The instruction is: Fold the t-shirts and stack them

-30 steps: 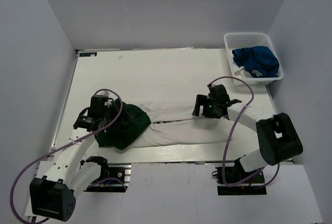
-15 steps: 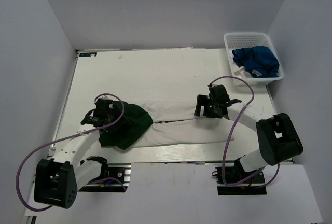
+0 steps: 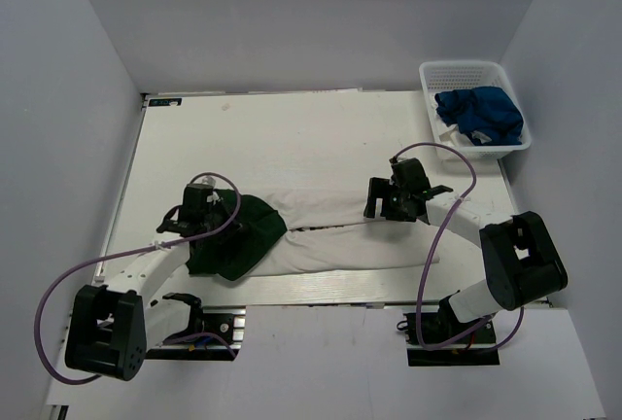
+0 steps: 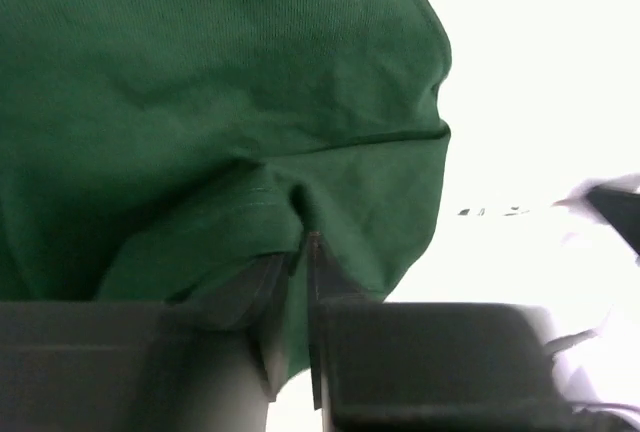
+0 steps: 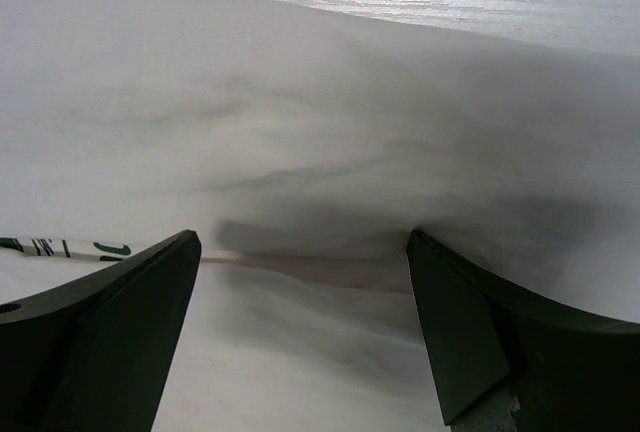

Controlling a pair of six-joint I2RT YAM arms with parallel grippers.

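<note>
Two grippers are in view, and they stand differently. The left gripper (image 4: 295,292) has its jaws drawn in to a narrow slit. A fold of the dark green sleeve (image 4: 200,102) is pinched between its fingers (image 4: 262,302), and the cloth bunches and creases away from the pinch. The right gripper (image 5: 300,247) has its jaws spread wide with nothing between them. Its fingertips (image 5: 175,262) sit low over white cloth; whether they touch it cannot be told. A thin strip of green print (image 5: 65,248) shows just beside one of those fingertips.

The white t-shirt with green sleeves (image 3: 330,235) lies crosswise as a long rumpled band near the front edge of the table (image 3: 292,138). It is not folded flat. Its green sleeve forms the left end, under the left gripper. Its white body runs rightward, passing beneath the right gripper and ending a little beyond it.

A white mesh basket (image 3: 457,72) stands at the far right corner of the table, well apart from this shirt. A royal blue t-shirt (image 3: 481,114) lies bunched inside it, with a scrap of white cloth (image 3: 449,134) at the basket's near wall. Purple cables (image 3: 442,216) loop along both arms.
</note>
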